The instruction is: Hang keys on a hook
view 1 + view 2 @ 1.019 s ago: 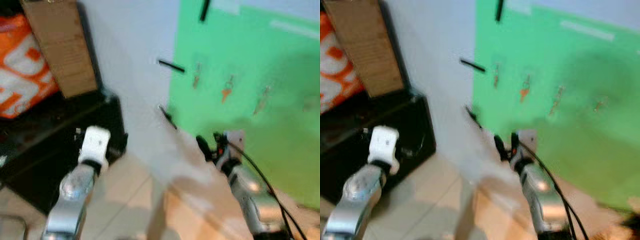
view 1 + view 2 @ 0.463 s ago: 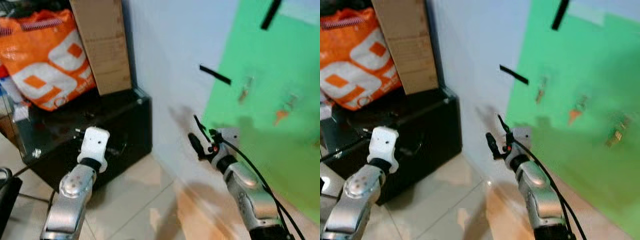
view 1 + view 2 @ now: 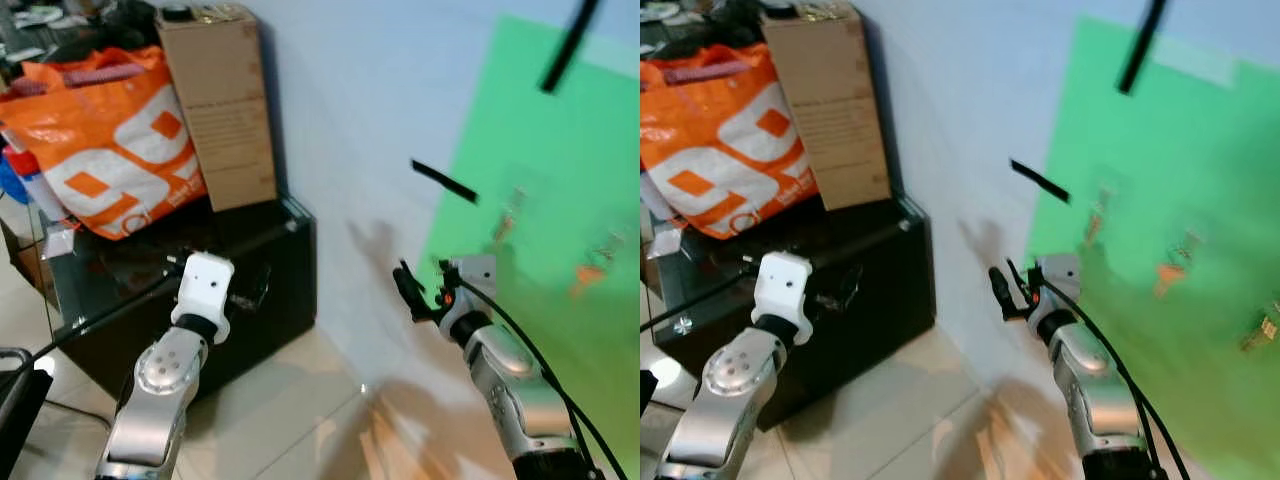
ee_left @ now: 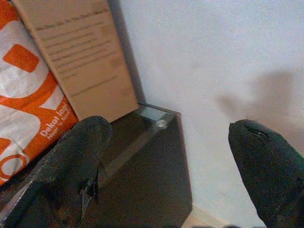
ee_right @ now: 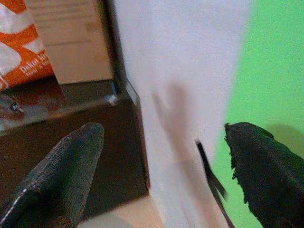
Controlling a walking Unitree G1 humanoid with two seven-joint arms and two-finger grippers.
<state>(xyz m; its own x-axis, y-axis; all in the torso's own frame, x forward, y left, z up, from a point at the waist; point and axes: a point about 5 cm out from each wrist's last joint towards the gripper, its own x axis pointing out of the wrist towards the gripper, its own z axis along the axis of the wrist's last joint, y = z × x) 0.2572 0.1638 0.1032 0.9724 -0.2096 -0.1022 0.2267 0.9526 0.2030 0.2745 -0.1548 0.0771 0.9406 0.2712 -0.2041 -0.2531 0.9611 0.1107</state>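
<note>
A bright green sheet covers the pale bluish-white wall at about two o'clock. At ten o'clock sits an orange bag with big white shapes, beside a plain brown cardboard box, both on a shiny black cabinet.

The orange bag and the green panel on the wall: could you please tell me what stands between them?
In the left eye view, a tall cardboard box stands beside the orange bag; then bare pale wall runs to the green panel.
</note>
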